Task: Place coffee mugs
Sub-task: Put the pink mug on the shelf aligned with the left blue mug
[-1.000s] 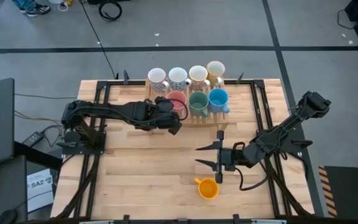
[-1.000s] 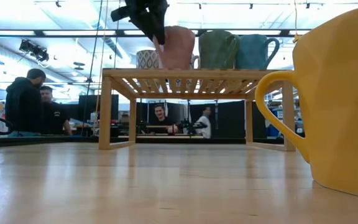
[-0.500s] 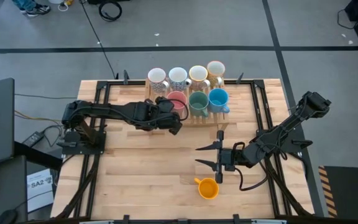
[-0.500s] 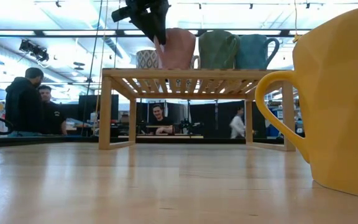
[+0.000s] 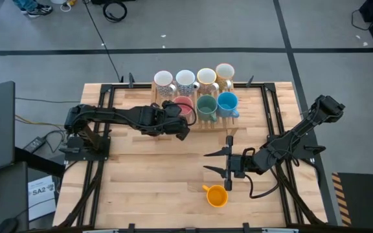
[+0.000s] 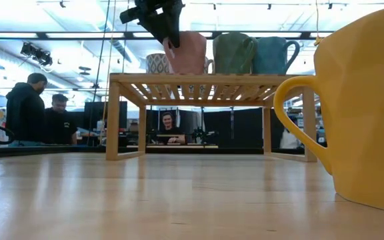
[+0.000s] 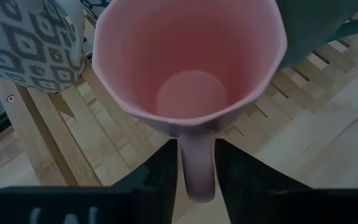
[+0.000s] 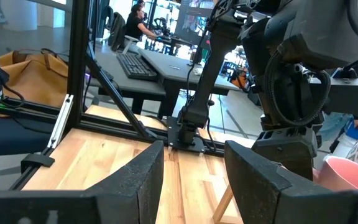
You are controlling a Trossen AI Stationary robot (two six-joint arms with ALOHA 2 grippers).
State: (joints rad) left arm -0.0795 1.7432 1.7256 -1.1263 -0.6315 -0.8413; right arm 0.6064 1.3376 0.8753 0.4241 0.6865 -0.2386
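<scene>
We find a low wooden rack (image 5: 203,123) at the far middle of the table (image 5: 147,188), with seven mugs standing on it. The far row, left to right, holds a patterned mug (image 5: 163,81), two white mugs (image 5: 185,79) and a cream mug (image 5: 225,71). The near row holds a pink mug (image 5: 184,103), a green mug (image 5: 206,105) and a blue mug (image 5: 227,101).

The left gripper (image 5: 181,126) sits at the near-left side of the pink mug. In the left wrist view its two fingers (image 7: 160,174) stand on either side of the mug's handle (image 7: 196,168), close to it; we cannot tell whether they press the handle or stand just clear of it. The pink mug (image 7: 188,62) stands upright on the rack slats, with the patterned mug (image 7: 27,37) just beside it. The low view shows the gripper (image 6: 162,23) hanging over the rack's left part, against the pink mug (image 6: 189,52).

The right gripper (image 5: 217,162) waits over the near middle of the table, its fingers partly open and holding nothing. An orange mug (image 5: 217,195) stands on the table just near of it, well apart from the rack, handle to the left
</scene>
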